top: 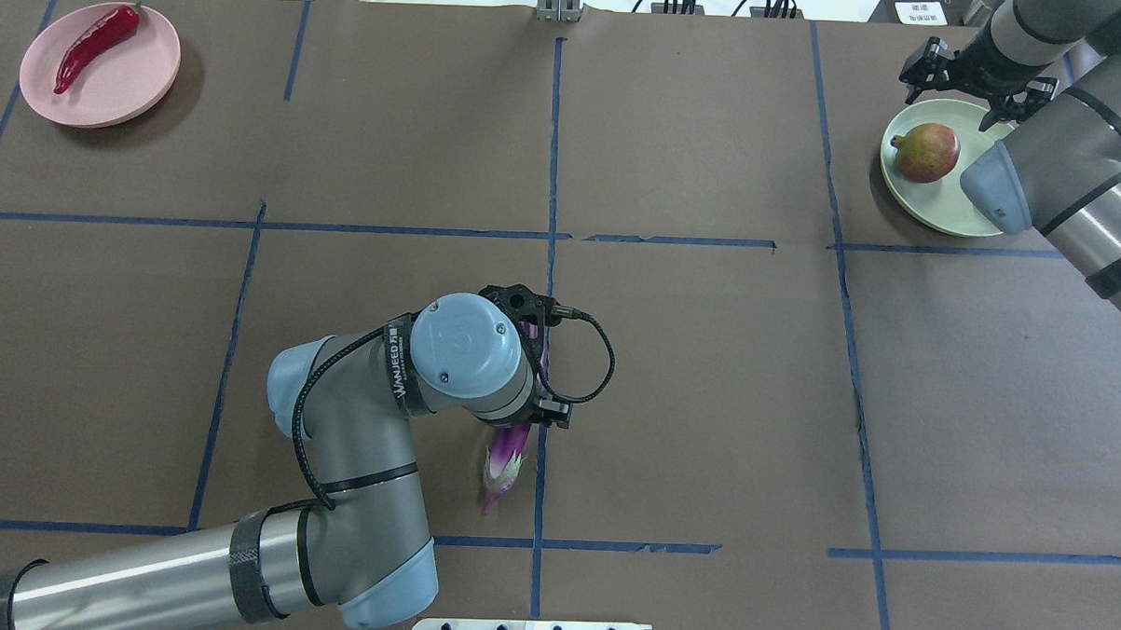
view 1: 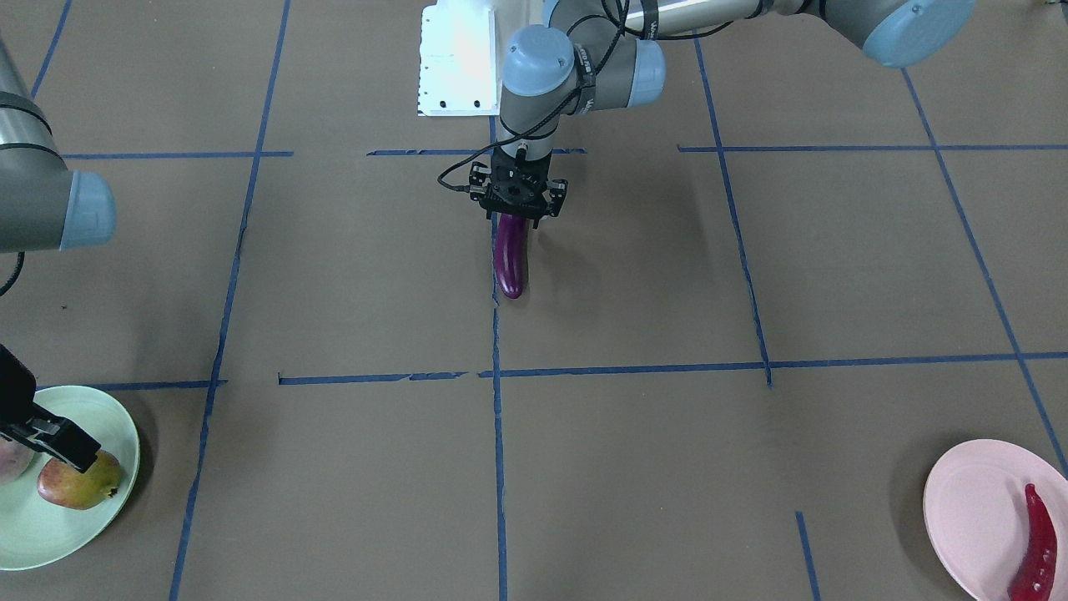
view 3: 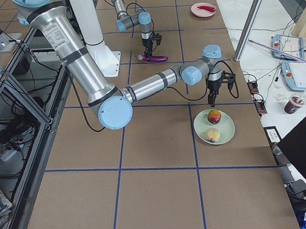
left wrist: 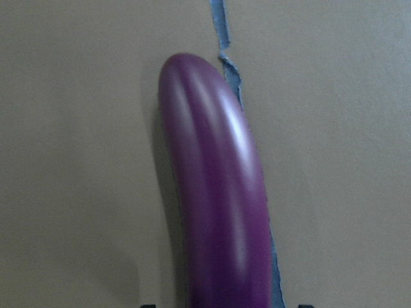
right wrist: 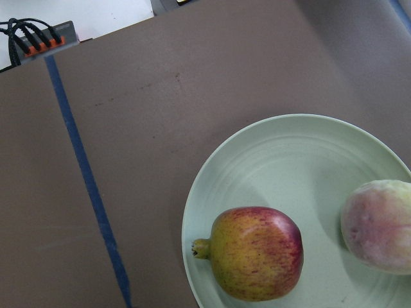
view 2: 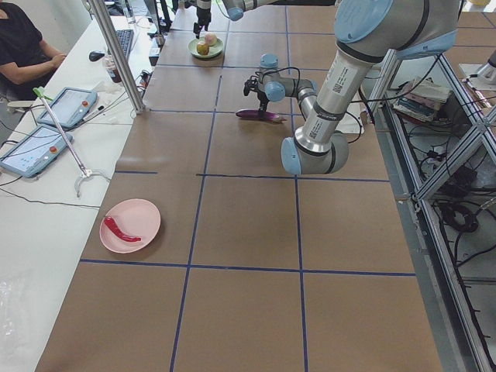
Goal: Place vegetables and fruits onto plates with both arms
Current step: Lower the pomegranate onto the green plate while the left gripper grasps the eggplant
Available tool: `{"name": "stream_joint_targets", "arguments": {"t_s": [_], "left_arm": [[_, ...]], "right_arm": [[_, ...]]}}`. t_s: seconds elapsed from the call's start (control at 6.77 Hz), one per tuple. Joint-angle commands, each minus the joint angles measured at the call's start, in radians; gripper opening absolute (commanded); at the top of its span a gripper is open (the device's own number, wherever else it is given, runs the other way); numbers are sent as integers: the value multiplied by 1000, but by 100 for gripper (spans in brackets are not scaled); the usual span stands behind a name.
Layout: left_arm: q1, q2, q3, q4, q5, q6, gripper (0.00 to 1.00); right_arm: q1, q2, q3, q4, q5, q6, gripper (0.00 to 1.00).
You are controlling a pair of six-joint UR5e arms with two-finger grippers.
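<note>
The eggplant (left wrist: 215,192) has smooth, glossy skin with long highlights. The table (view 1: 350,275) under it wears matt brown paper; the blue tape (left wrist: 218,22) just beside the eggplant has rough, torn edges. The chili pepper (top: 94,42) shines. The pink plate (top: 150,67) and mint green plate (right wrist: 289,154) look like smooth, satin plastic. The mottled fruit (right wrist: 257,253) has a slight sheen, the peach (right wrist: 379,224) a dull, velvety skin. The left arm (top: 142,561) and right arm (top: 1109,218) are brushed metal tubes with smooth blue caps.

Eggplant (view 1: 510,259): glossy purple, lying flat at centre of table (view 1: 334,275), pale stem end toward robot. Chili (top: 94,45): red, curved, on pink plate (top: 130,85), far left. Red-yellow fruit (right wrist: 257,253) and peach (right wrist: 379,224) (not touching) on green plate (right wrist: 308,147), far right.
</note>
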State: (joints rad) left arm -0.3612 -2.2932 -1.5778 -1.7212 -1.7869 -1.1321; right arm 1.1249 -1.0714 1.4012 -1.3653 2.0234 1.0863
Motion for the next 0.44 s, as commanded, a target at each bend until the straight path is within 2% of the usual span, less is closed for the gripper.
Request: {"name": "stream_joint_targets", "arguments": {"t_s": [0.0, 0.15, 0.3], "left_arm": [[5, -6, 1, 2, -2, -2, 33], [-2, -8, -7, 6, 1, -5, 5], [-63, -9, -16, 8, 1, -14, 0]], "right_arm": [[3, -5, 16, -2, 9, 3, 100], [1, -10, 47, -30, 18, 6, 100], [-1, -9, 144, -138, 24, 4, 100]]}}
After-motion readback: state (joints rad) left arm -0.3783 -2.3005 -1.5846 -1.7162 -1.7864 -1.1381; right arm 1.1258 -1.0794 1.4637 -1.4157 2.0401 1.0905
